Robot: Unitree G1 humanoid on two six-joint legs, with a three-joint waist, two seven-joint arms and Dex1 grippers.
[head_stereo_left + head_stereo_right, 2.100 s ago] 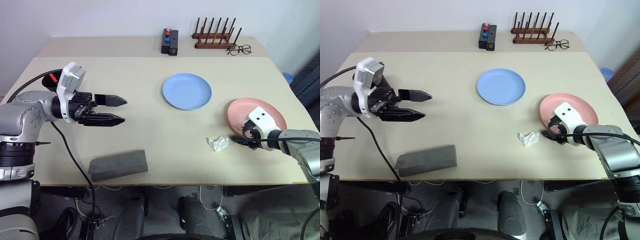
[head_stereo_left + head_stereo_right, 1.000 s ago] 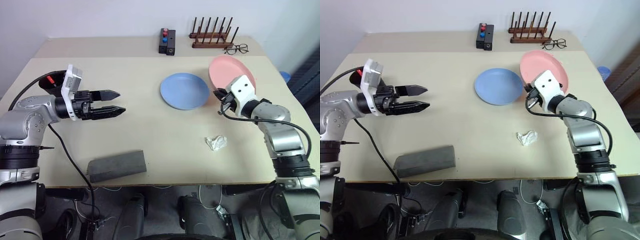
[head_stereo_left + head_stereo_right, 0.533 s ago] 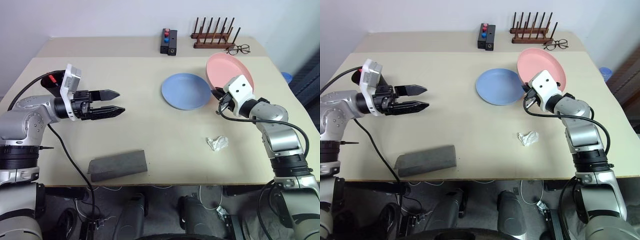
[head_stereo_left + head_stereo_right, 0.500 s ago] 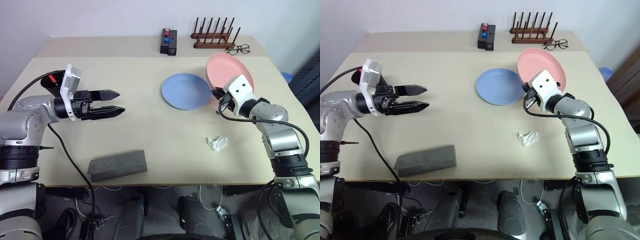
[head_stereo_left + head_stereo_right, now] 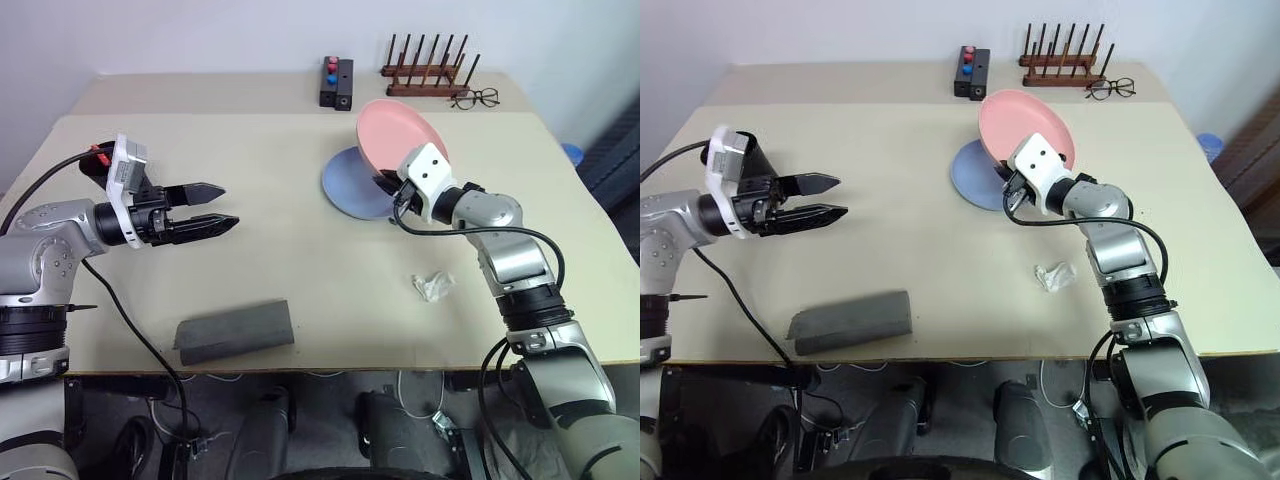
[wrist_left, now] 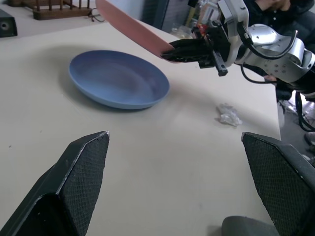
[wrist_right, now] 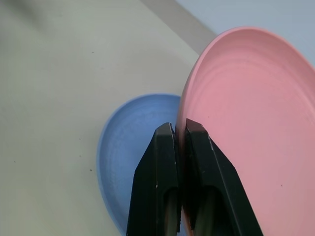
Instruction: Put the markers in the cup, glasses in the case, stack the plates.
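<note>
Two plates in play — pink plate (image 5: 396,135) clamped by its rim in the right gripper (image 7: 180,135), held tilted above the blue plate (image 6: 118,78), which lies flat on the table (image 5: 300,230). Left gripper (image 5: 215,208) hovers over the table's left side, fingers spread wide, holding nothing. Grey case (image 5: 235,331) sits near the front edge. Black cup (image 5: 752,158) behind the left wrist, red-tipped marker (image 5: 98,151) inside it. Crumpled wrapper (image 5: 432,286) lies right of centre — wire eyeglasses (image 5: 478,98) by the wooden rack (image 5: 427,72) at the back.

Smooth plastic pink plate (image 5: 395,140), matt blue plate (image 6: 118,78)
</note>
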